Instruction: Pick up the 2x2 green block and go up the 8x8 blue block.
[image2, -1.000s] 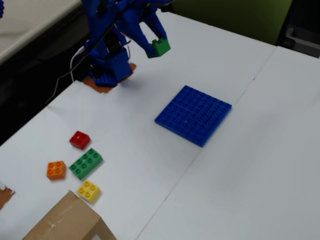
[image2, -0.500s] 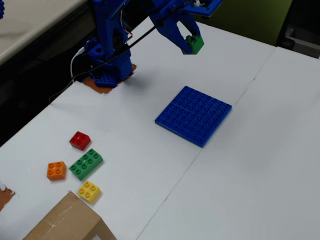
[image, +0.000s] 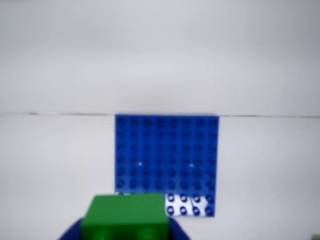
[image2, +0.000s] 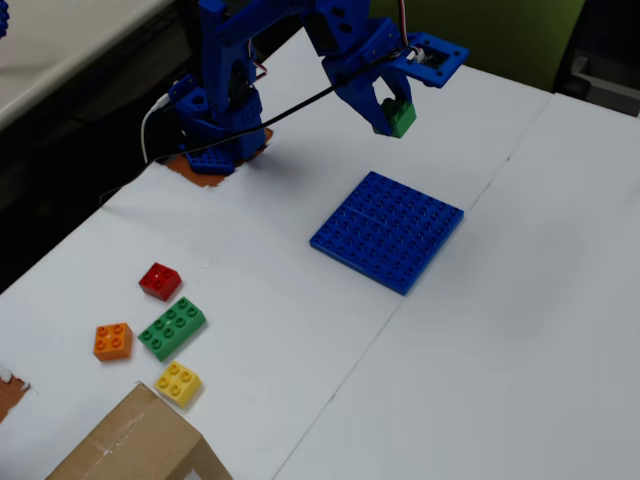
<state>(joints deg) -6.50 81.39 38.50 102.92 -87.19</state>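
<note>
The 2x2 green block (image2: 401, 117) is hanging in the air, clamped between the fingers (image2: 383, 108) of the blue arm (image2: 330, 30), which is reaching out from its base (image2: 215, 135) over the white desk (image2: 520, 330). In the wrist view the block (image: 125, 217) is sitting at the bottom edge with the 8x8 blue block (image: 166, 162) lying flat just ahead of the fingers. In the fixed view the blue plate (image2: 388, 230) is resting on the desk below the fingers, not touching the block. Far from the fingers, near a cardboard box (image2: 135, 445), are lying a red brick (image2: 160, 280), an orange brick (image2: 112, 341), a longer green brick (image2: 172, 327) and a yellow brick (image2: 177, 383)
</note>
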